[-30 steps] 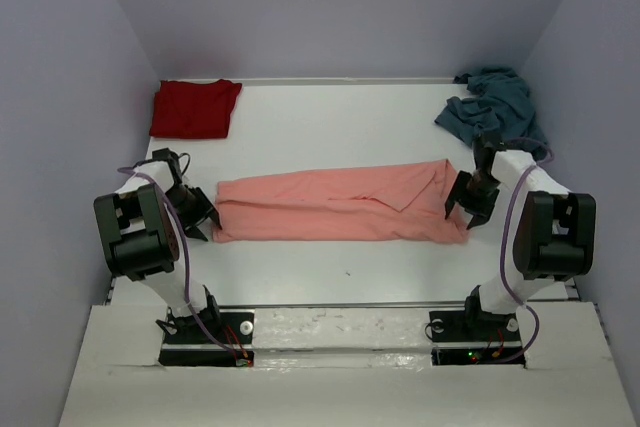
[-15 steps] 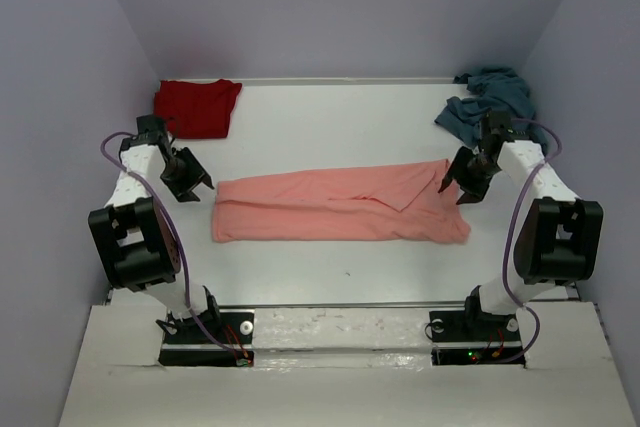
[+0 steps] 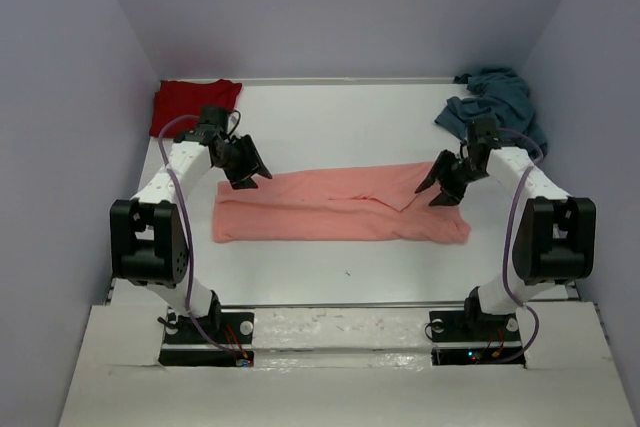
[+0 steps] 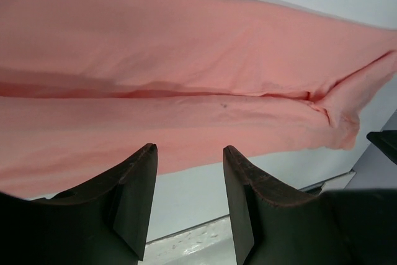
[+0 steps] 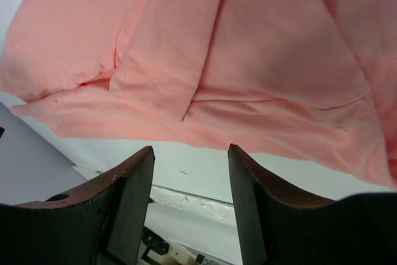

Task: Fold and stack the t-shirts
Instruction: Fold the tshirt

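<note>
Lengthwise folded salmon-pink t-shirt (image 3: 340,205), long flat band, creased right end

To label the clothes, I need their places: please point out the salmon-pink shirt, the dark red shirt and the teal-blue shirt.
salmon-pink shirt (image 3: 340,205): top view, middle of the cloth.
dark red shirt (image 3: 185,102): top view, its uncovered far part.
teal-blue shirt (image 3: 500,97): top view, middle of the heap.

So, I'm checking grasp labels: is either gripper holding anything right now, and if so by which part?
Nothing is held. The left gripper and the right gripper both stand open over the salmon-pink shirt, with no cloth between their fingers.
</note>
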`<state>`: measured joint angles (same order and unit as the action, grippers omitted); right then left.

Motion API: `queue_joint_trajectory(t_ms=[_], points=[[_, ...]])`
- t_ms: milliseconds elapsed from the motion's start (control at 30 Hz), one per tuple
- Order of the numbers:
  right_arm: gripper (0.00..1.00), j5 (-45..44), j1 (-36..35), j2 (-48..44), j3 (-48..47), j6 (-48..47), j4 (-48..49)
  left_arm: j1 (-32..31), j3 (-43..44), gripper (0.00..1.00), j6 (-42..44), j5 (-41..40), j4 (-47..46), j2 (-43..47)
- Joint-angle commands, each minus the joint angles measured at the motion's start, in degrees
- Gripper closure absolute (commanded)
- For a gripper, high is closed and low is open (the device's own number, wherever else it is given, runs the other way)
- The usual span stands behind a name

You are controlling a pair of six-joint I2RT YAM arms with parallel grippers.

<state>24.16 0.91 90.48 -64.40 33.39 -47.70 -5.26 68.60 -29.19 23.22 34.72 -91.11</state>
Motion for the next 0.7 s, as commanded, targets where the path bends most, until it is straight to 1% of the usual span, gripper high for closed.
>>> queue_joint_trajectory(t_ms=[0, 233, 367, 467, 667], points=[[0.43, 3.5, -2.8, 0.1, 1.6, 3.3, 3.7, -2.8, -0.9, 0.44, -2.8, 1.8, -2.0, 0.1], [0.43, 5.6, -5.2, 0.7, 5.7, 6.2, 7.1, -4.8, -2.1, 0.44, -3.2, 3.0, -3.3, -1.2], [0.44, 6.1, -6.5, 1.5, 7.4, 7.7, 9.6, -5.7, -2.5, 0.44, -3.1, 2.0, -2.6, -2.3], [0.44, 6.2, -7.1, 2.8, 7.4, 8.3, 11.3, -6.2, -2.9, 0.44, -2.6, 0.9, -1.0, -3.5], [0.44, 5.9, -7.6, 5.7, 4.6, 8.6, 12.3, -6.4, -5.3, 0.44, -2.5, 1.1, -2.0, -3.5]])
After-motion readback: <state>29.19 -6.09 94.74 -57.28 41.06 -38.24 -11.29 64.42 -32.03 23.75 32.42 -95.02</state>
